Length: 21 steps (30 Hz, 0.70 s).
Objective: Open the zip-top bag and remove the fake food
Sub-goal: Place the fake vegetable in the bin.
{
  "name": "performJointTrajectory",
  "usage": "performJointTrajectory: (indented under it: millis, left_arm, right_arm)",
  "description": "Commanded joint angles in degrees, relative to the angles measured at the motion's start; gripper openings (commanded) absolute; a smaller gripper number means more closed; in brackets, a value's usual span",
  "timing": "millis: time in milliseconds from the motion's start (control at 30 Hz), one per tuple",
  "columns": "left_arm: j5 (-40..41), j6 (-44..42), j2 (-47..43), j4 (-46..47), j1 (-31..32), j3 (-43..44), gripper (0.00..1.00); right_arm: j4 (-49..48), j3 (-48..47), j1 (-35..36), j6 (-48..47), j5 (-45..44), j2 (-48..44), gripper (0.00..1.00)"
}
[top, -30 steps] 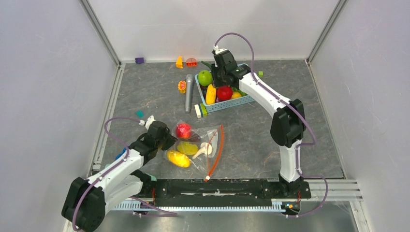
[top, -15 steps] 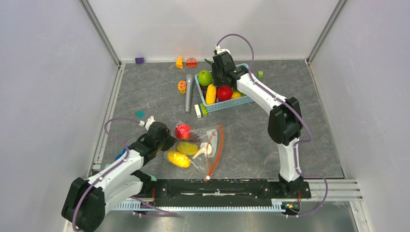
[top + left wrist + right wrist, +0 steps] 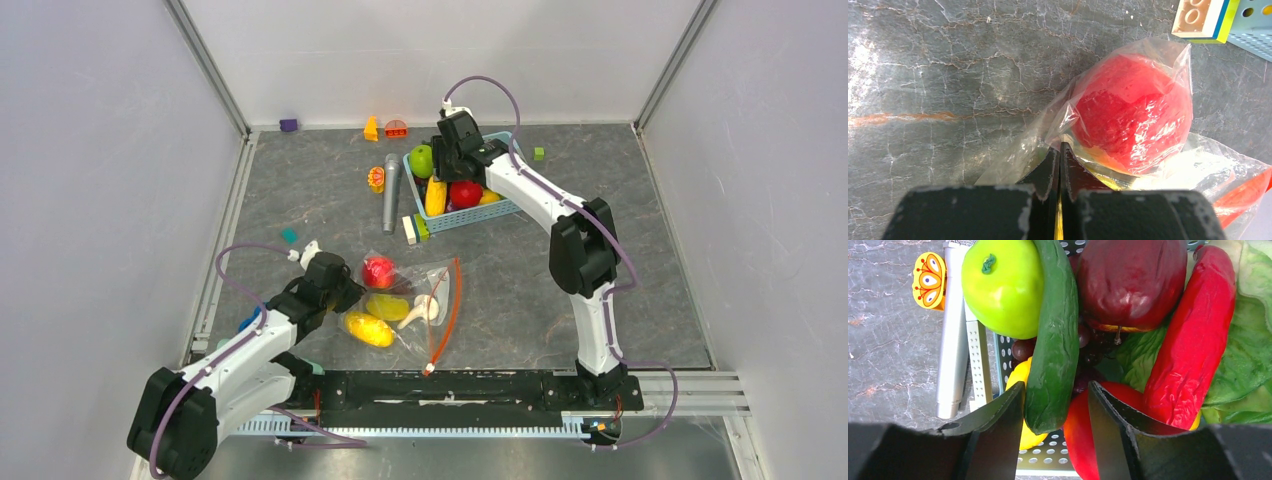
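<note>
The left gripper pinches the zip-top bag, while the right gripper has its jaws parted astride a cucumber in the crowded basket.

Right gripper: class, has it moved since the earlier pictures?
Yes. The right gripper has shifted slightly left over the basket, toward the green apple.

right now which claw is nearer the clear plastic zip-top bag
Left. The left claw pinches the edge of the clear plastic zip-top bag; the right claw hangs over the light-blue plastic basket.

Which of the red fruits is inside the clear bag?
The round fruit beside the left gripper; the other red ones lie in the blue basket.
</note>
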<state>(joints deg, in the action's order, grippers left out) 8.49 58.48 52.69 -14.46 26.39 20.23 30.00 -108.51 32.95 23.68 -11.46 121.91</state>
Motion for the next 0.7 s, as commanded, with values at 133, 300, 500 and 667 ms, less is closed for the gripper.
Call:
performJointTrajectory:
  millis: [133, 300, 500, 667]
  left_arm:
    - [0.92, -0.18, -0.90, -0.04, 0.06, -0.28, 0.02]
    - [0.82, -0.12, -1.01, -0.18, 0.08, -0.28, 0.02]
    - [0.91, -0.11, -1.36, -0.55, 0.06, -0.04, 0.02]
    - [1.06, -0.29, -1.61, -0.90, 0.06, 0.42, 0.02]
  right_arm:
    - [-1.43, 1.00, 0.11, -1.47, -1.00, -4.26, 0.60]
    - [-1.74, 2.28, 0.07, -2.66, -1.85, -8.28, 0.66]
    - [-2.21, 5.76, 0.05, -5.23, -0.04, -15.34, 0.70]
    - [-4.97, 17.05, 0.05, -8.45, 5.40, -25.69, 0.69]
